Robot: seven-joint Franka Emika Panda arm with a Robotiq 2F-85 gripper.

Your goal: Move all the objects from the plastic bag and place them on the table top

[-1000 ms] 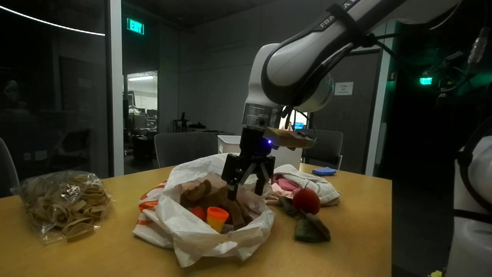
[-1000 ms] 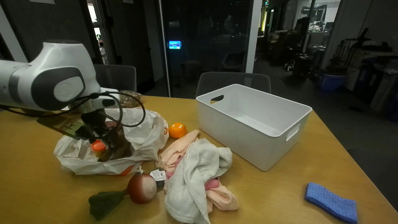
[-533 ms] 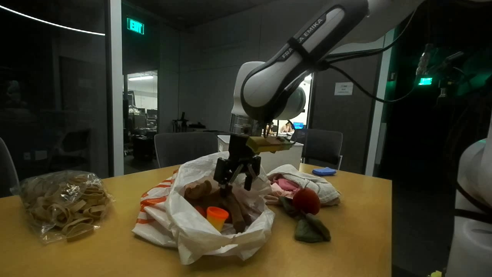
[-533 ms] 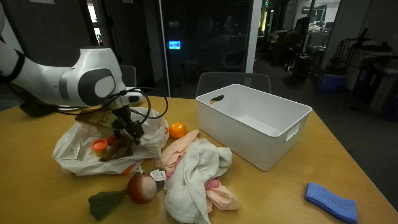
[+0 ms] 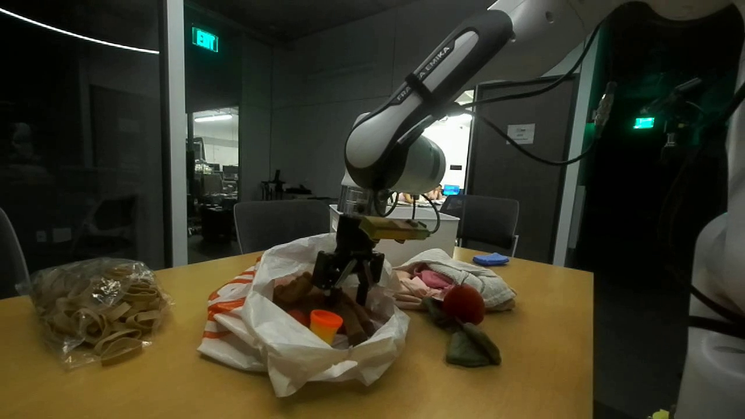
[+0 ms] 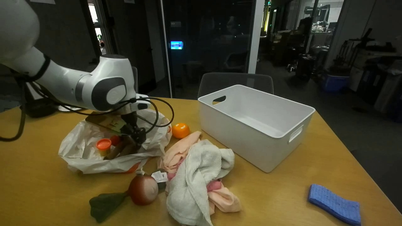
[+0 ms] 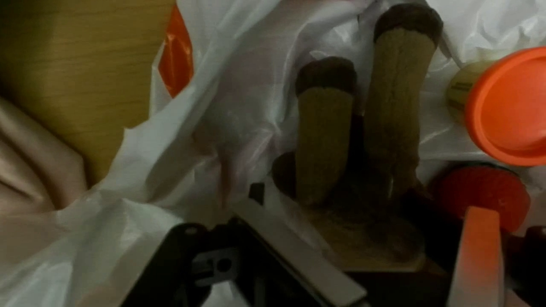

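Wide and wrinkled, the white plastic bag (image 5: 326, 372) lies with its mouth up on the table top (image 5: 535, 349). Inside it are a brown plush animal (image 7: 324, 140), a yellow tub with an orange lid (image 7: 507, 106) and a red item (image 7: 486, 192). My gripper (image 5: 347, 299) reaches down into the bag over the plush. In the wrist view its fingers (image 7: 298, 256) stand wide apart, with the plush body between them and a dark gap on one side. On the table top are a red-and-white toy (image 6: 143, 190) with dark green leaves and an orange toy (image 6: 180, 130).
Beside the bag is a heap of pink cloth and a grey towel (image 6: 201, 175). A white bin (image 6: 260, 147) stands behind it, and a blue cloth (image 6: 334, 204) lies near the table's edge. Across the table is a clear packet of tan bands (image 5: 105, 308).
My gripper has moved across and down onto the plush, and its fingers have come slightly closer together. The bag, its contents and the orange toy have shifted a little.
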